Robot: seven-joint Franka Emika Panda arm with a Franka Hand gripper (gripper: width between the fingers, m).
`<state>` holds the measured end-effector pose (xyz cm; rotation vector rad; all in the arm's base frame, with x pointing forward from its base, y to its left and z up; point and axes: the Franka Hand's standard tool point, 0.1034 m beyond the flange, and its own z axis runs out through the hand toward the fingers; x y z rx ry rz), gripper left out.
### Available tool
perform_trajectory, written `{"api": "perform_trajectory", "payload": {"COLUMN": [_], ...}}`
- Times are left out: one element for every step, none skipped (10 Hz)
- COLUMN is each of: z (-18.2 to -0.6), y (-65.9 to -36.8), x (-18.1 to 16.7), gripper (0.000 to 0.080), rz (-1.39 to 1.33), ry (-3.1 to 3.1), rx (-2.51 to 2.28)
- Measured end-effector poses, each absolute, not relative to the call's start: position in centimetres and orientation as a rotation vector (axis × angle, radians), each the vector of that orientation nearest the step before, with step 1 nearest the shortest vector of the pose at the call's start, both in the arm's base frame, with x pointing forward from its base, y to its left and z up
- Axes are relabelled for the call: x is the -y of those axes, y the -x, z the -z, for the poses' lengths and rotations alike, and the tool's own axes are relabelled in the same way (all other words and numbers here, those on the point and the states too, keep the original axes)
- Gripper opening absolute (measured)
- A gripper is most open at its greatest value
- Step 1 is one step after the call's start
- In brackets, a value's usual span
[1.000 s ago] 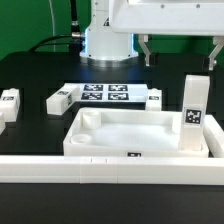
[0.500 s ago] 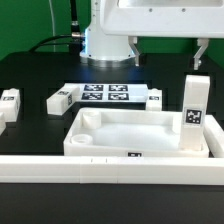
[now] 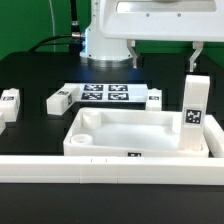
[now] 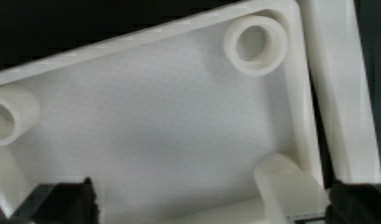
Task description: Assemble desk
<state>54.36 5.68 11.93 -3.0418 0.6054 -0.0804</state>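
You are looking at the desk top (image 3: 120, 128), a white rimmed tray lying open side up at the near centre of the black table (image 3: 30, 72), just behind the long white rail (image 3: 100, 168). One leg (image 3: 193, 115) is standing upright at the tray's right end, showing its tag. Three more legs are lying farther back: one (image 3: 10, 98) at the far left, one (image 3: 62, 97) just left of the marker board (image 3: 105, 94), and one (image 3: 153, 98) just right of it. The gripper (image 3: 163, 55) is hanging above the tray's far right part, jaws spread wide, gripping and touching nothing. In the wrist view its dark fingertips (image 4: 62, 200) are framing the tray floor and a round socket (image 4: 258, 45).
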Motion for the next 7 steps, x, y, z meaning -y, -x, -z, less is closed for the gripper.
{"api": "perform_trajectory", "payload": {"z": [-11.9,-11.5,-10.9,-10.2,-9.8,-9.9,-9.9], "y": [-54.3,-53.4,-52.1,-51.1,-50.6,-50.6,-50.7], "x": [-5.7,-5.7,-5.8,-5.5,-5.3,-5.3,-5.3], "gripper": [0.0649,0.0649,0.0649,0.0649,0.0649,0.0649,0.0649], "rz": [0.086,0.115,0.128,0.123,0.117,0.082,0.092], "ry": [3.044,3.055,3.068,3.080,3.082,3.085,3.084], "rx": [-0.593,-0.516,-0.443,-0.378,-0.367,-0.368,-0.367]}}
